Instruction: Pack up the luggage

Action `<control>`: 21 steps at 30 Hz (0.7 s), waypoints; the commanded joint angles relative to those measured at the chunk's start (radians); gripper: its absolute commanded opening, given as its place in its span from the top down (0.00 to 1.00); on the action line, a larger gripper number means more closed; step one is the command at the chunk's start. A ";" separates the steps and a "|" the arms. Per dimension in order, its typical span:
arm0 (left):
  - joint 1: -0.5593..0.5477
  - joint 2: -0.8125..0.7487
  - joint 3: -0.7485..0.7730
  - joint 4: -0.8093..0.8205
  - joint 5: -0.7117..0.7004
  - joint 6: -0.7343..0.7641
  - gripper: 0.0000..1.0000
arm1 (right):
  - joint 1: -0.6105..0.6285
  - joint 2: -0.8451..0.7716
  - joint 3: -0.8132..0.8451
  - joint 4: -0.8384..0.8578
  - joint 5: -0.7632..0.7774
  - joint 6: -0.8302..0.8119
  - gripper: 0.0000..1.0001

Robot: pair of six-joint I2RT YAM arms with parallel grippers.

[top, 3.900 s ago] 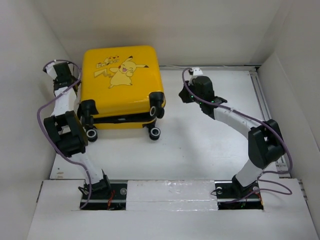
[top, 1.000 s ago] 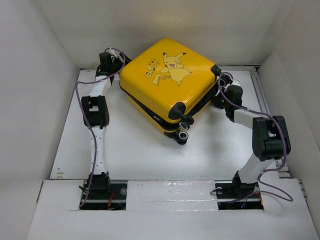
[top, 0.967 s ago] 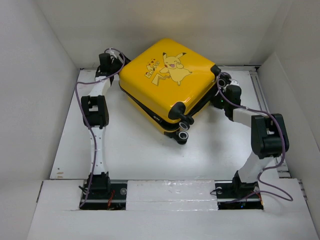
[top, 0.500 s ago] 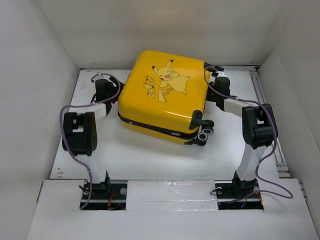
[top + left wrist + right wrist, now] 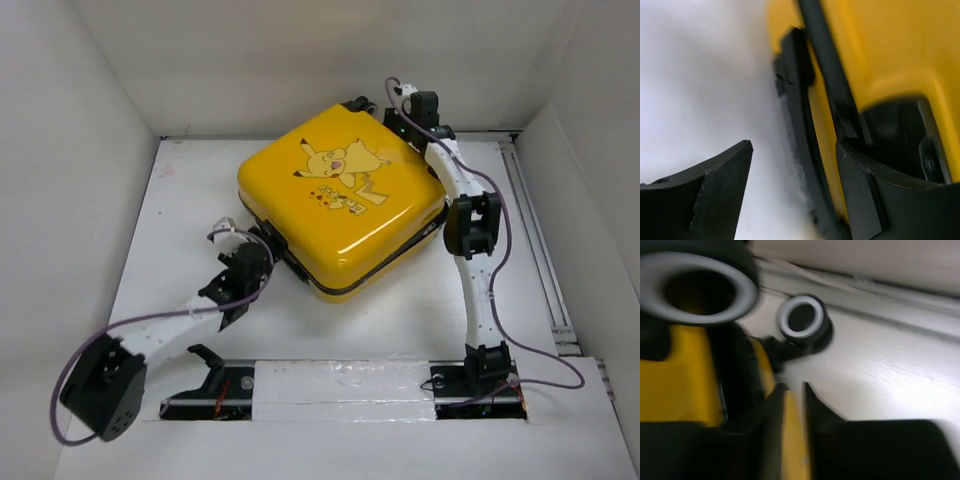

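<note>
So, luggage [image 5: 340, 215]: we see it shut and lying flat, cartoon side up, skewed cornerwise toward the back of the table [image 5: 180, 190].
Left gripper [image 5: 794, 147]: jaws apart at the middle of the near-left side, one finger over bare table, the other against the black zipper trim [image 5: 820, 65].
Right gripper [image 5: 793, 387]: at the far corner beside the wheels [image 5: 802, 318]. Its jaws are a thin slit apart; the view is blurred and we see nothing clamped.
Risk, spin: we judge a push at either spot could turn the luggage on the table rather than open it.
Risk, slip: the left finger may skate off the zipper trim.
Risk, snag: the right fingers could catch the wheels and drag the luggage toward the back wall [image 5: 300, 60].
</note>
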State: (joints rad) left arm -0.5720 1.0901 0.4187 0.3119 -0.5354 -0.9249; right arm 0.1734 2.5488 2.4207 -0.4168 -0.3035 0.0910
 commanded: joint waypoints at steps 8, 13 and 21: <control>-0.138 -0.456 -0.034 -0.166 -0.009 0.036 0.37 | 0.132 -0.569 -0.374 0.309 -0.209 0.147 0.20; -0.138 -0.374 0.092 -0.053 -0.067 0.136 0.28 | 0.061 -0.835 -0.572 0.346 -0.122 0.118 0.17; -0.138 -0.419 0.096 0.142 -0.116 0.178 0.34 | 0.009 -1.493 -1.446 0.492 0.366 0.286 1.00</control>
State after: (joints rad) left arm -0.7071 0.7341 0.5320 0.2955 -0.5900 -0.7925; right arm 0.1703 1.1816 1.2419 0.0002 -0.1513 0.2893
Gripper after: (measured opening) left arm 0.670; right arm 0.017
